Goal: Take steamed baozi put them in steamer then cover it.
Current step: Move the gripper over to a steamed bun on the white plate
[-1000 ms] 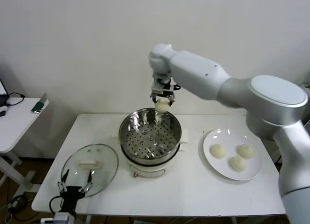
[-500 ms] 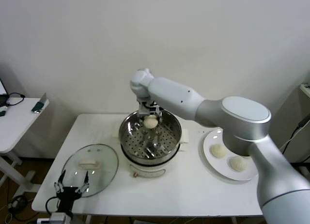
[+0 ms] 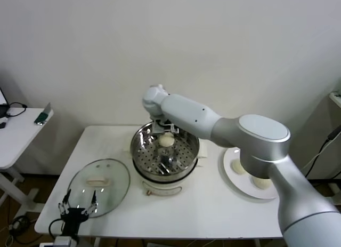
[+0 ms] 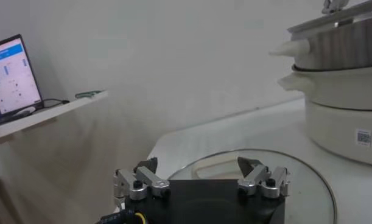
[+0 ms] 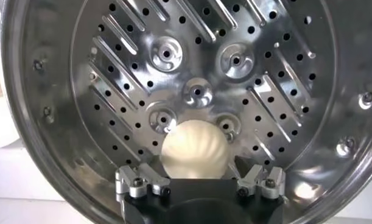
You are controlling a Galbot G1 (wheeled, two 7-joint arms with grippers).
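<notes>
The steamer (image 3: 139, 151) is a shiny perforated steel basket on a white pot base, standing mid-table. One cream-white baozi (image 3: 167, 142) lies on its perforated floor at the far side. My right gripper (image 3: 164, 133) is down inside the basket and open. In the right wrist view the baozi (image 5: 193, 149) sits between the right gripper's (image 5: 198, 171) fingers, with a gap on each side. Two more baozi (image 3: 238, 167) show on the white plate (image 3: 228, 175), partly hidden by my right arm. My left gripper (image 3: 78, 207) hangs open at the near edge of the glass lid (image 3: 99, 185).
The glass lid (image 4: 307, 182) with its white handle lies flat on the table, left of the pot base (image 4: 338, 122). A white side table (image 3: 16, 135) with a laptop (image 4: 15, 73) stands further left. A wall rises close behind the table.
My right arm came down from above the steamer's far rim into the basket with the baozi. Its jaws then opened, and the baozi now rests on the floor. The left gripper barely shifted.
</notes>
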